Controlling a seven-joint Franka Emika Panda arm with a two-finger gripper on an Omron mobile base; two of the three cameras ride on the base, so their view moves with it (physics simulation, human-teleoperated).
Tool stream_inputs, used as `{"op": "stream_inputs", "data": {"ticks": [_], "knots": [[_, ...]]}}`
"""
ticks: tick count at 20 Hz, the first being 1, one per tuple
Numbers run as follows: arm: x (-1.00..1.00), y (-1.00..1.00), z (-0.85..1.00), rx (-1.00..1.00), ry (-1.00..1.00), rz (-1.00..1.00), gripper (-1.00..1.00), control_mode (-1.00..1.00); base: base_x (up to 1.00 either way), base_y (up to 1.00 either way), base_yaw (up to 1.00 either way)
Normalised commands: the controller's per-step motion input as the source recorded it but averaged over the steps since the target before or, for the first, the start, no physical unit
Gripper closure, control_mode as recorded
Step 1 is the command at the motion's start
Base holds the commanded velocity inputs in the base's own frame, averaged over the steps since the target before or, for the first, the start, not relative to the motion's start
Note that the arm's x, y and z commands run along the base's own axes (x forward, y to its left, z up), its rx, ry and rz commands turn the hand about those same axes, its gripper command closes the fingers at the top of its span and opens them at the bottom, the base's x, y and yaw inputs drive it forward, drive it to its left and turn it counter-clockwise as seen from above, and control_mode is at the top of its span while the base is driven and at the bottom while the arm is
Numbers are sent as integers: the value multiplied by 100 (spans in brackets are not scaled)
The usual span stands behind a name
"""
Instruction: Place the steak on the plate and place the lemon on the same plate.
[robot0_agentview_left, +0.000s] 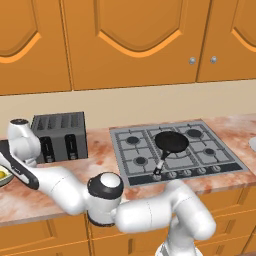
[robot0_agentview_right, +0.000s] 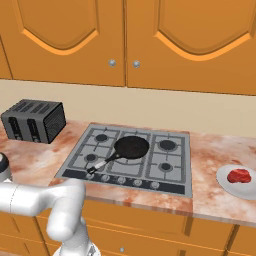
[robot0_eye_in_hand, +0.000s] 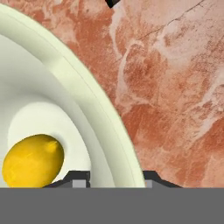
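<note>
In the left base view, the white arm reaches far toward nine o'clock across the marbled counter (robot0_agentview_left: 100, 157), its hand passing in front of the dark toaster (robot0_agentview_left: 60, 135) and ending over a pale bowl (robot0_agentview_left: 4, 180) cut by the frame's left edge, where a sliver of yellow shows; the black frying pan (robot0_agentview_left: 171, 142) sits empty on the grey hob (robot0_agentview_left: 175, 150) toward three o'clock. The right base view supplies what that one lacks: the steak (robot0_agentview_right: 240, 176) already lies on the white plate (robot0_agentview_right: 226, 184) at the counter's far three o'clock end, well apart from the bowl, so the first half of the job looks finished and the lemon is the step in hand. The hand view, looking down along the gripper (robot0_eye_in_hand: 111, 178), gives the close detail: the lemon (robot0_eye_in_hand: 33, 161) rests in the bowl's hollow at about eight o'clock, while the two dark fingertips (robot0_eye_in_hand: 78, 177) appear to stand either side of the bowl's rim, with the fruit just beside the left tip, not between them. The jaws are visibly apart, and the lemon is not yet held. The next move probably calls for centring the fruit between the fingers, gripping, lifting clear of the rim, then a long carry to the plate.
</note>
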Motion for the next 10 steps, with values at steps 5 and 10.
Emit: {"op": "stream_inputs", "data": {"ticks": [5, 10], "knots": [[-23, 0, -8, 0, 0, -7, 100, -100, 0, 0, 0], [-38, -12, 0, 2, -3, -10, 100, -100, 0, 0, 0]]}}
